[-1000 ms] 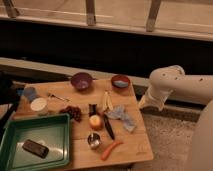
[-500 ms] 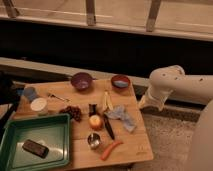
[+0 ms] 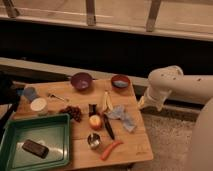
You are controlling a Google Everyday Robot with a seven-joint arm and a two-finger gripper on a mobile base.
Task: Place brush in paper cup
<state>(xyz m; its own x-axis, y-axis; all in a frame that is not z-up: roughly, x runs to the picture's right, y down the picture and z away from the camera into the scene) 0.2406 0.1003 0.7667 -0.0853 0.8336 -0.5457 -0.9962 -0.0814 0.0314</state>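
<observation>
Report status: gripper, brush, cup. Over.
Gripper open, empty, off the table's right edge. Brush flat mid-table, between apple and blue cloth. Paper cup far left; apple and grapes lie between.

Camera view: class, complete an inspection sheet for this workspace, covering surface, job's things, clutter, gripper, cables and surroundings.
Surface: wooden table, crowded.
Job's things: brush lying flat near the middle; paper cup upright at the left, apart from the brush.
Clutter: purple bowl, red bowl, blue cup, banana, carrot, metal cup, green tray.
Gripper: gripper at the white arm's lower end, beside the table's right edge, open, holding nothing.
Cables: nothing seen.
Surroundings: railing posts behind; speckled floor at the right.
</observation>
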